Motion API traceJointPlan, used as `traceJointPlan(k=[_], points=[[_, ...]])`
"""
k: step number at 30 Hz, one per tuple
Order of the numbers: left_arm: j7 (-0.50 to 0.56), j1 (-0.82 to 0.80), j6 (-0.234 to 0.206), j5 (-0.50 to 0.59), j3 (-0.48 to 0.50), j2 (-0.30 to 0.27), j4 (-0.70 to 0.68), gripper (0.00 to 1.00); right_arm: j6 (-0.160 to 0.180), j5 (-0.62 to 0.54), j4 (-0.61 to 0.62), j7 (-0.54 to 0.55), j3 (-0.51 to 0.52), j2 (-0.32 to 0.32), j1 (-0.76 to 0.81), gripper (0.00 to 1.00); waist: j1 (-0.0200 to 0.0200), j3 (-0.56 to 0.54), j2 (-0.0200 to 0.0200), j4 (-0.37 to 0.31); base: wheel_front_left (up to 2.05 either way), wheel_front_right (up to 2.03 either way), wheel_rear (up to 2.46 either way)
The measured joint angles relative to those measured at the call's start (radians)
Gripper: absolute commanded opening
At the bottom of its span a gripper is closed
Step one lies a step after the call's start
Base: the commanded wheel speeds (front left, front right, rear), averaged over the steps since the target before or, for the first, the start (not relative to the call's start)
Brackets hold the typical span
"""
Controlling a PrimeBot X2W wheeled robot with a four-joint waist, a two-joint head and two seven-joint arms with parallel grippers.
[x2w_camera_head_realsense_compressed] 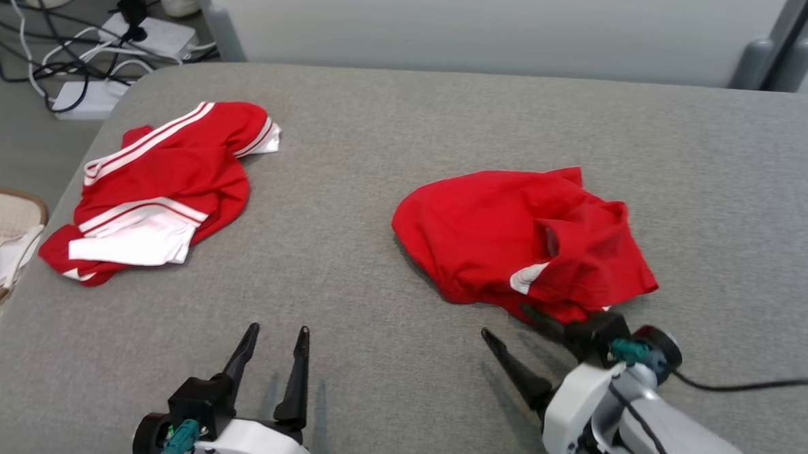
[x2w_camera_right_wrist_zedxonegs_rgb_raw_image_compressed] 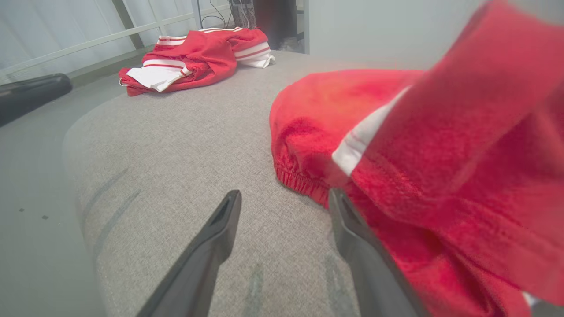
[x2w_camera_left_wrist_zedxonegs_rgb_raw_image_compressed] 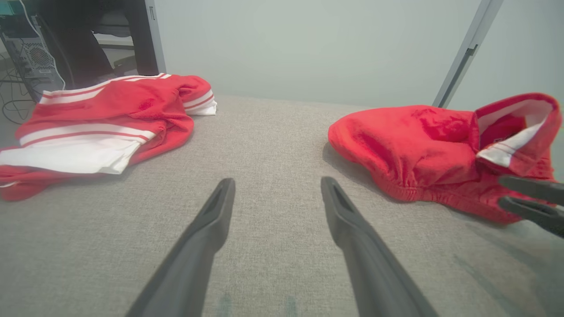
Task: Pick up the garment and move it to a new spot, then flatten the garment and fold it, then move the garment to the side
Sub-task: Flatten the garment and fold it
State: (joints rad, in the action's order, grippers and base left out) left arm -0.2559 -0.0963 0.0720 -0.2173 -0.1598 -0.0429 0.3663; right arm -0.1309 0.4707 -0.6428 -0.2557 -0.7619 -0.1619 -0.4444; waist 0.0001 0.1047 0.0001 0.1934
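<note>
Two grippers sat at the near edge of the wide grey woven-fabric cushion (x2w_camera_head_realsense_compressed: 372, 133). The left gripper (x2w_camera_head_realsense_compressed: 277, 328) was released, its long dark fingers parted a moderate way over bare cushion, gripping nothing and well apart from any cloth; its own wrist view (x2w_camera_left_wrist_zedxonegs_rgb_raw_image_compressed: 276, 180) confirmed the gap between them.

To its right, the right gripper (x2w_camera_head_realsense_compressed: 507, 321) was also released and spread just as wide. Its left finger lay over bare cushion, while its right finger reached the near hem of the crumpled red fabric garment (x2w_camera_head_realsense_compressed: 513, 236). From the head view, whether that finger touched or slid under the cloth could not be told. The right wrist view (x2w_camera_right_wrist_zedxonegs_rgb_raw_image_compressed: 284, 193) brought this closer: the finger's tip met the gathered elastic hem, red folds (x2w_camera_right_wrist_zedxonegs_rgb_raw_image_compressed: 396, 154) lay against its outer side, and nothing sat between the two fingers.

The garment lay heaped on the cushion, right of centre, a white band showing in its folds (x2w_camera_left_wrist_zedxonegs_rgb_raw_image_compressed: 405, 141).

Farther left lay a red garment with white stripes (x2w_camera_head_realsense_compressed: 164, 190). The head view added a round woven basket (x2w_camera_head_realsense_compressed: 7, 196) past the cushion's left edge, and white power strips with dark cables (x2w_camera_head_realsense_compressed: 97, 63) on the far floor.
</note>
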Motion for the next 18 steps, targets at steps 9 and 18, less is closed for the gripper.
traceJointPlan(k=[9, 18], points=[[0.0, -0.027, -0.012, -0.034, -0.066, 0.0, 0.002, 1.0, 0.0, -0.025, -0.15, 0.0, -0.003, 0.001, -0.135, 1.0, 0.0, 0.058, 0.0, 0.101, 0.0, 0.0, 0.0], [0.0, -0.037, -0.021, -0.078, -0.099, 0.001, 0.008, 1.0, 0.0, -0.121, -0.371, 0.007, -0.048, 0.024, -0.254, 1.0, 0.0, 0.099, 0.0, 0.188, 0.0, 0.0, 0.0]])
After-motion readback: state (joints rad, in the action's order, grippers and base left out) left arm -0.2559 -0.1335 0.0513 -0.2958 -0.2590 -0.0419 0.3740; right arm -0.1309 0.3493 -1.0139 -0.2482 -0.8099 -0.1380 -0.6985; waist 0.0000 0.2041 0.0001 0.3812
